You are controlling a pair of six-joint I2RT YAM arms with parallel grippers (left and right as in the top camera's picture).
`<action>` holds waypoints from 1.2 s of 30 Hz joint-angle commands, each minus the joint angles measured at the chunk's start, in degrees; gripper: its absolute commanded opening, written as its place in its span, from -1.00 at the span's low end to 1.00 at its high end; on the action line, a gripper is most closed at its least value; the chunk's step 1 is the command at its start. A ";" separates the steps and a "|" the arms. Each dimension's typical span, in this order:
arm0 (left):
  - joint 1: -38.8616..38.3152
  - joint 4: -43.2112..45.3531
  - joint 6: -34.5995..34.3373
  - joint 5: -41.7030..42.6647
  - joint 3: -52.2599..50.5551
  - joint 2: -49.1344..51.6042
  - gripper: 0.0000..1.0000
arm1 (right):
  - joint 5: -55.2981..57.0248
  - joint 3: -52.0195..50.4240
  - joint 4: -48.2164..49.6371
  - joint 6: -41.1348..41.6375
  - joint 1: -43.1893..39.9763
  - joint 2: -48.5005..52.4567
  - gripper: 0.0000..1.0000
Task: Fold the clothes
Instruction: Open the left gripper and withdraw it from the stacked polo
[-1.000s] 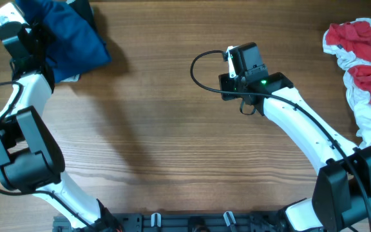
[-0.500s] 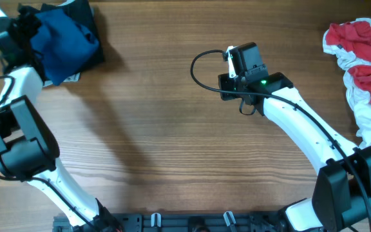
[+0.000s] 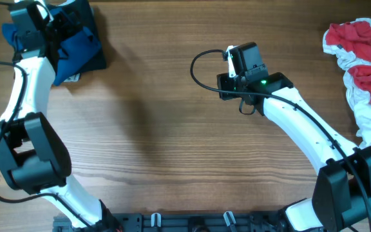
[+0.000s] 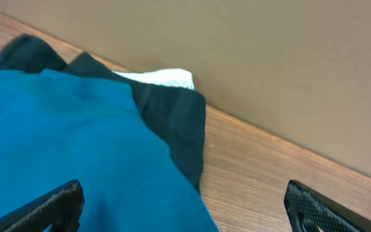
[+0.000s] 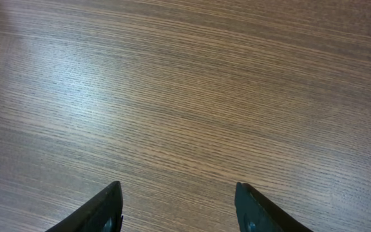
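Table [image 3: 172, 148]: brown wood grain.
Table's far-left corner: blue T-shirt [image 3: 79, 48] over black garment [image 3: 82, 13].
Table's far-right edge: red and white garments [image 3: 366, 64].

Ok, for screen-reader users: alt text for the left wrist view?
A deep-blue cloth garment fills the lower left, overlapping a black garment with a white cloth edge behind, on a wooden table by a beige wall. The left gripper is open, its tips at the bottom corners.

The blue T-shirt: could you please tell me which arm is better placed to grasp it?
Left: the left gripper, open, hovers over the blue T-shirt; the right gripper hangs far off over the table.
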 commanded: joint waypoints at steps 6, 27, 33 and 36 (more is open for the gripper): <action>-2.14 5.46 -0.57 7.93 0.33 13.60 1.00 | -0.68 1.36 -0.04 0.39 -0.13 -1.38 0.12; -13.22 -28.98 6.54 -2.54 0.35 -13.29 0.99 | -1.60 5.11 18.27 -0.94 -4.42 -1.38 0.99; -16.52 -55.52 4.57 -6.40 0.33 -21.16 0.99 | -2.75 11.47 1.55 0.57 -12.33 -9.81 0.99; -16.65 -59.91 4.11 -6.47 0.13 -28.70 1.00 | -2.60 9.75 -3.04 3.04 -15.34 -18.25 0.99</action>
